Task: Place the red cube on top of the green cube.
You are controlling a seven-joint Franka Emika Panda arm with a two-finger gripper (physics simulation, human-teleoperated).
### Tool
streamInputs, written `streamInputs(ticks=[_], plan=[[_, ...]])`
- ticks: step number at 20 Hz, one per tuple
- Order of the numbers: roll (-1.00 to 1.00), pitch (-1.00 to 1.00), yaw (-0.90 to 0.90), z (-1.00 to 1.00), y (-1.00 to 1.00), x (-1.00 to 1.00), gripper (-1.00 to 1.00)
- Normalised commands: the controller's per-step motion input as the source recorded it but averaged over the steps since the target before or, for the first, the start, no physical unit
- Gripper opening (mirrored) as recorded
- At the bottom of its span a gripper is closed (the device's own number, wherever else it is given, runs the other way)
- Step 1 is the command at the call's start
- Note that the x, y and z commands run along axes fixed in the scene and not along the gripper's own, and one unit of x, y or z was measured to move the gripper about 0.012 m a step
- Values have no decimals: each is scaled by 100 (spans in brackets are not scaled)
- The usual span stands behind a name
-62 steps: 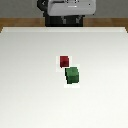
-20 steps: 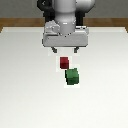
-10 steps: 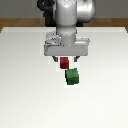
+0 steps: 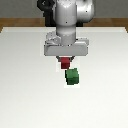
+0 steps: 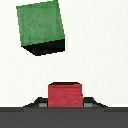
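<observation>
The red cube rests on the white table, just behind the slightly larger green cube; the two stand close together, and I cannot tell whether they touch. My gripper has come down over the red cube, closed on it, with a finger on either side of it. In the wrist view the red cube sits right at the hand's dark edge, and the green cube lies beyond it, turned at an angle. The fingertips show in the wrist view.
The robot's base stands at the table's far edge. Nothing else stands on the table.
The arm has come down from the far edge over the red cube, and in the last second its fingers closed on it. Neither cube has moved.
</observation>
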Motion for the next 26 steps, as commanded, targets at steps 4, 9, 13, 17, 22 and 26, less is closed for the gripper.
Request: streamInputs(ticks=[4,9,13,17,22,26], plan=[[0,0,0,25,0,0,-100],[0,0,0,80,0,0,-100],[0,0,0,100,0,0,-100],[0,0,0,25,25,0,-100],[0,0,0,0,20,40,-100],[0,0,0,0,0,100,-100]])
